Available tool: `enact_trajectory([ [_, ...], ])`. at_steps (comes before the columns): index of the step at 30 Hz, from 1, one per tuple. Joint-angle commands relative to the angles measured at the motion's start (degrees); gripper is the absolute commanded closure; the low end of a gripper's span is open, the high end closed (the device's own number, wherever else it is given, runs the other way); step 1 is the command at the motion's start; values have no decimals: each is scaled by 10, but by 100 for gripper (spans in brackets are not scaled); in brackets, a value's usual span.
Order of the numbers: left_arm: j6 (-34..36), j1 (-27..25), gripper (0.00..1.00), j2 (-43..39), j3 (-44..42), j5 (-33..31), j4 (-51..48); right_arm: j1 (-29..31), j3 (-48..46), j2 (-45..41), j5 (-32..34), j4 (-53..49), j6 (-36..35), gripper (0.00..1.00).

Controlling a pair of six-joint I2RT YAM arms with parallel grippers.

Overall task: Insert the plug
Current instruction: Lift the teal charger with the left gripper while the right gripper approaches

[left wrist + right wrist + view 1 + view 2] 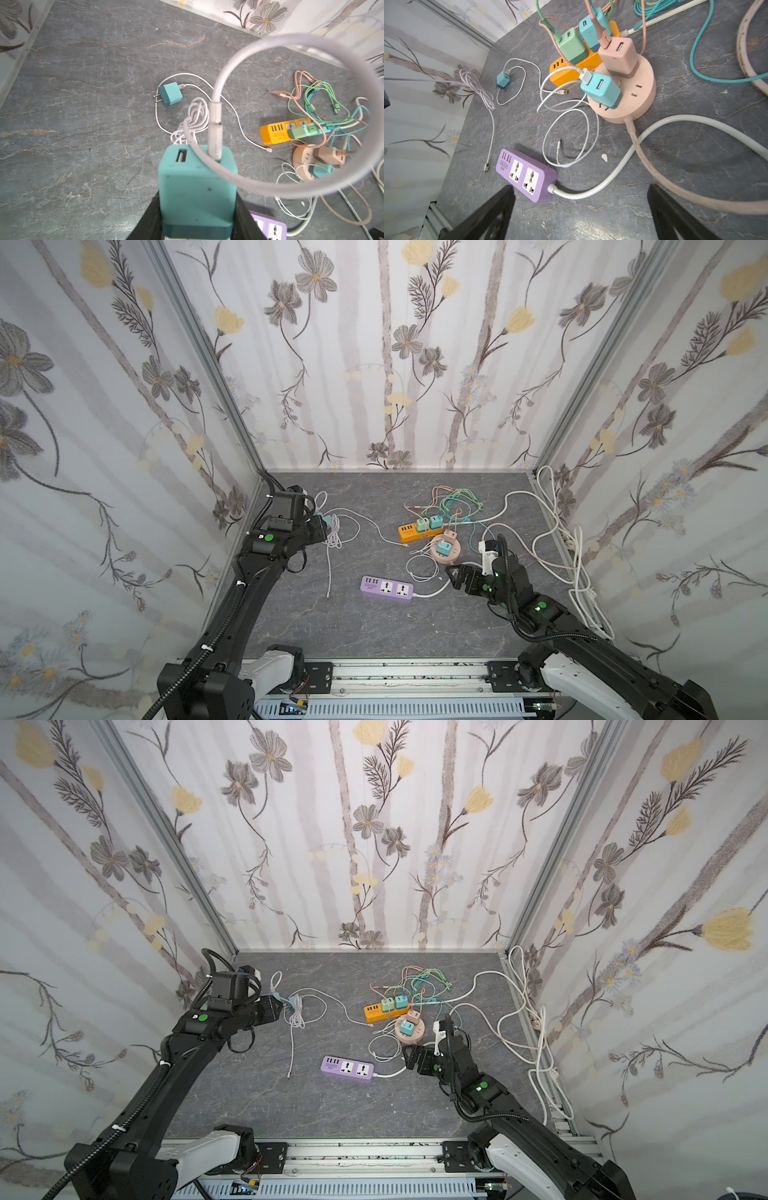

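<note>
Teal charger (197, 187) pinched between left gripper (322, 527) jaws, clear of table (83, 104), pale cable (291, 182) looping from its USB port; prongs hidden. Pickup looks done, insertion not. In top view, charger at left of frame middle, well apart from purple strip (386, 587) at lower centre. Both strip sockets empty: likely target. Right gripper (581, 205) jaws spread, empty, near strip's cord end.

Walled on three sides in floral wallpaper (374, 344): grey and yellow blooms over pale stripes. Braced at the back corners by metal posts (199, 344). Dark grey veined floor (353, 630). Metal rail (415, 672) along the front. Softly, evenly lit.
</note>
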Motion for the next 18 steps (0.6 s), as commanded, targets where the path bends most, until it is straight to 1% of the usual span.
enact_trajectory([
  [1,-8,-5,100,5,13,33,-40,0,10,15,-19,27,-5,1],
  [5,3,-33,100,18,19,39,-52,0,16,27,-32,36,-9,1],
  [9,-3,-62,100,30,22,59,-29,1,28,46,-55,41,-18,1],
  [15,-18,-98,100,51,59,100,3,10,40,76,-98,71,-42,1],
  [18,-19,-116,100,62,76,130,25,20,47,87,-108,83,-56,1],
])
